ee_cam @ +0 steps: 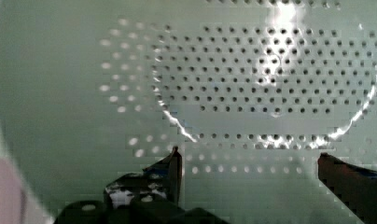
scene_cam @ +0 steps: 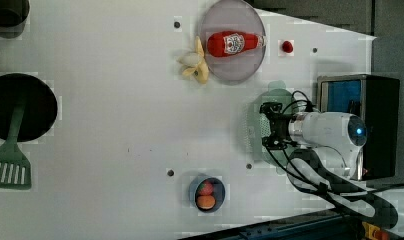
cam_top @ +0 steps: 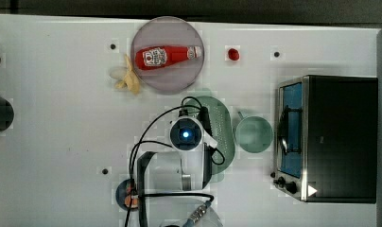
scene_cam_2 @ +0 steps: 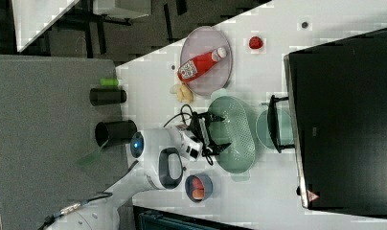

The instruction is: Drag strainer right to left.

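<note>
Counts, per views:
- 1 strainer [scene_cam_2: 234, 134], sage green w/ holes
- 1 green mug [cam_top: 253, 134]
- 1 grey plate [cam_top: 146, 75]
- 1 ketchup bottle [cam_top: 166, 56]
- 1 banana [cam_top: 127, 78]
- 1 small red item [cam_top: 233, 54], can't tell what
- 1 toaster oven [cam_top: 335, 137]
- 1 blue bowl [scene_cam: 192, 192] w/ 2 fruit pcs inside
- 1 green spatula [scene_cam: 10, 160]
- 2 black cups [scene_cam_2: 108, 96]

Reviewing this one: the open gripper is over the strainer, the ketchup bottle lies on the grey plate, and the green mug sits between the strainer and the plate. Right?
One slip: the green mug sits between the strainer and the toaster oven, not the grey plate, as the top view shows. The gripper is open over the strainer, and the ketchup bottle lies on the plate.
</note>
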You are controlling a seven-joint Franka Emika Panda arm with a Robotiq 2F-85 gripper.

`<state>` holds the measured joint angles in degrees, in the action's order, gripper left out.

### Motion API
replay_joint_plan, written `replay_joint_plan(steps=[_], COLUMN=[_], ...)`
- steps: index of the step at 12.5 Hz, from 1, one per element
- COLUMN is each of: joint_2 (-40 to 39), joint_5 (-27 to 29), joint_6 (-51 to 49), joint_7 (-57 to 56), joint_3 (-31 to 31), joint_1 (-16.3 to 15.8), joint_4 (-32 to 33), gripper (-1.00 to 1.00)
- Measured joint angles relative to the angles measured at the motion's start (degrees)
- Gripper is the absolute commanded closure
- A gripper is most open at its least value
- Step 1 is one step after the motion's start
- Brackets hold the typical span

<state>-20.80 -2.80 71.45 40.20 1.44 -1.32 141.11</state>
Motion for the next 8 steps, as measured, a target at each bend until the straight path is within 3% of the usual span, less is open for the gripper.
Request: replay_joint_plan(steps=[8], joint_2=[-2.0], joint_5=[3.47], joint_6=[0.06], joint_7=[1.04], joint_3=[0.62], joint_1=[-4.95], joint_4=[0.11], gripper=[-1.0])
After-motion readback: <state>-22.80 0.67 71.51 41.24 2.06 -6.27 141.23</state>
